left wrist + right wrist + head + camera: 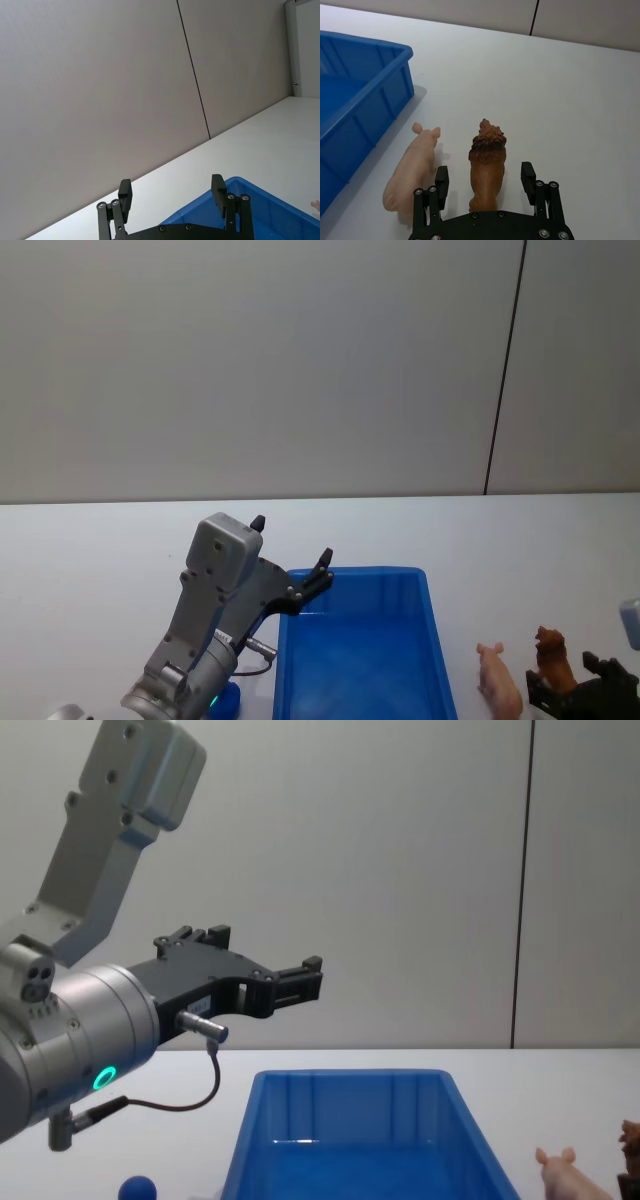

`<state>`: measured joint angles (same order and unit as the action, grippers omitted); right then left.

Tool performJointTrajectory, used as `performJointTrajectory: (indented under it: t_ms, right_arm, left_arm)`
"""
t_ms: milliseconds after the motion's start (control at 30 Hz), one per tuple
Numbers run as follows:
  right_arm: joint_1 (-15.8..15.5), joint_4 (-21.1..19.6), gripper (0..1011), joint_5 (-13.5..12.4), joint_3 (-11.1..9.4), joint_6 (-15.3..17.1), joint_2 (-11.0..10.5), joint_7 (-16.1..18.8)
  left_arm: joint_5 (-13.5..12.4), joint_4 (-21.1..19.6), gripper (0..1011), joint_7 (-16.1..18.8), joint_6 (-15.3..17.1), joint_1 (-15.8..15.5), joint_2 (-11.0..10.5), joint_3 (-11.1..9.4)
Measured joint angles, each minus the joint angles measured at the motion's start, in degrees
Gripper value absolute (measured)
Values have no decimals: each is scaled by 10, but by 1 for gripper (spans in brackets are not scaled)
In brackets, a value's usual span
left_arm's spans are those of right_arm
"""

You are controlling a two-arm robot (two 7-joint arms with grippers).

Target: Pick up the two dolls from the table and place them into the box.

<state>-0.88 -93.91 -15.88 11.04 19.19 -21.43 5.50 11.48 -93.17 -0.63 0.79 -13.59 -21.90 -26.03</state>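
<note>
On the white table, the pale pink pig doll lies just right of the blue box. The furry brown doll lies beside the pig, on the side away from the box. My right gripper is open, with one finger on each side of the brown doll's rear half and not closed on it. Above the box's far left corner, my left gripper is raised, open and holding nothing.
A small blue ball rests on the table left of the box, under my left arm. A plain grey wall with a dark vertical seam backs the table. Bare tabletop stretches beyond the box and the dolls.
</note>
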Motion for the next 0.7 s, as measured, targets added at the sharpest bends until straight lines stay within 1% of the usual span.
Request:
performJointTrajectory:
  t_ms: [33,67,100,167,200,233,300,367,400,533,567,633,700]
  right_arm:
    - [0,1,886,0,0,1,0,0]
    - [0,3,886,1,1,3,1,0]
    - [0,4,836,1,1,4,2,0]
    - [0,6,782,2,2,6,3,1]
    - [0,6,782,2,2,6,3,1]
    - [0,7,732,3,2,7,3,0]
    - [0,9,688,4,2,9,4,0]
    - [0,10,608,4,3,11,5,-2]
    - [0,10,590,4,3,12,6,-4]
    - [0,11,427,5,3,14,7,-8]
    - [0,11,427,5,3,14,8,-9]
    - [0,10,357,6,3,14,8,-12]
    - [0,9,337,6,2,14,8,-13]
  left_arm:
    - [0,0,1001,0,0,0,0,0]
    - [0,0,1001,0,0,0,0,0]
    - [0,0,1001,0,0,0,0,0]
    - [0,0,1001,0,0,0,0,0]
    - [0,0,1001,0,0,0,0,0]
    - [0,0,1001,0,0,0,0,0]
    - [0,0,1001,0,0,0,0,0]
    - [0,0,1001,0,0,0,0,0]
    - [0,0,1001,0,0,0,0,0]
    - [0,0,1001,0,0,0,0,0]
    - [0,0,1001,0,0,0,0,0]
    - [0,0,1001,0,0,0,0,0]
    - [0,0,1001,0,0,0,0,0]
